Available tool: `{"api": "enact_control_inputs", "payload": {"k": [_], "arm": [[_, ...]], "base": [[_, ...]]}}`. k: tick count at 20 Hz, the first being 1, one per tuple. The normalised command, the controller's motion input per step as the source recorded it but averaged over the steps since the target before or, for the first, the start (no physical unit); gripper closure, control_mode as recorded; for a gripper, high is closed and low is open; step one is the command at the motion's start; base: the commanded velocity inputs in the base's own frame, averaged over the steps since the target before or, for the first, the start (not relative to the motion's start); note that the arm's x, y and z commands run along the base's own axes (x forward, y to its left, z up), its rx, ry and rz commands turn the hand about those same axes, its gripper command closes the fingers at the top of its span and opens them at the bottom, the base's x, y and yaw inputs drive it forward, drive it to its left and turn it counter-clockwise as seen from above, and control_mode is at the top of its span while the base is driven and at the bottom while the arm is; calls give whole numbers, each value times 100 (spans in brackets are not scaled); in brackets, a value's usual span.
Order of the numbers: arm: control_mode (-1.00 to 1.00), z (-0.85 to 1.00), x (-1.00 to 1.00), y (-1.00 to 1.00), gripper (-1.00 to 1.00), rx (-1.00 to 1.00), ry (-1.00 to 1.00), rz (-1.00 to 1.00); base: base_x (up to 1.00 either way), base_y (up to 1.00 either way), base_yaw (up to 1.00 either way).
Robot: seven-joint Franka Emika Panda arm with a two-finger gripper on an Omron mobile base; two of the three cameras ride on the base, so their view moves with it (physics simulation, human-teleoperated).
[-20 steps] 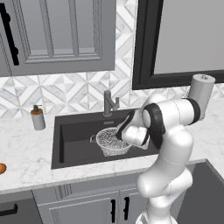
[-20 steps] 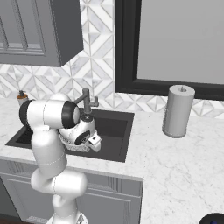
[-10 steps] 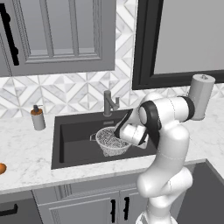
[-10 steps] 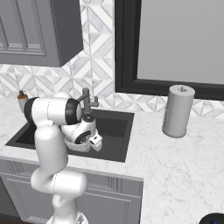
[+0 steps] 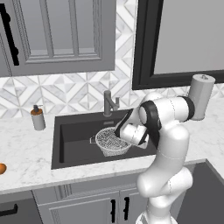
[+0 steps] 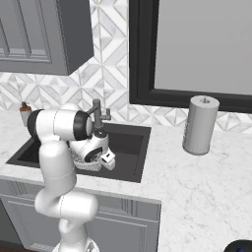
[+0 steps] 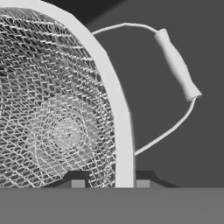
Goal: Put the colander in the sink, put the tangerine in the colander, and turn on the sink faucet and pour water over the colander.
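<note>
Colander (image 5: 113, 142) rim sits loose between the open fingers low in the sink (image 5: 72, 135); it has settled on the basin floor, and the hand should draw away next.

The colander (image 5: 113, 141) is seated in the sink (image 5: 74, 131), before the sink faucet (image 5: 109, 103); the tangerine (image 5: 1, 168) is placed on the tabletop (image 5: 26, 153), far left.

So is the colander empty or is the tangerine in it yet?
Empty: the colander shows bare mesh, and the tangerine lies on the counter.
</note>
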Motion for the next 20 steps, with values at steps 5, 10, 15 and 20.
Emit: {"api": "enact_control_inputs", "payload": {"k": [5,10,15,20], "arm": [[-100,4,1,0,-100,0,0,0],[-100,61,4,0,-100,0,-2,0],[-100,86,-8,0,-100,-1,-1,0],[-100,87,-38,-7,-100,-1,0,0]], "base": [[0,0,0],[0,0,0],[0,0,0],[0,0,0]]}}
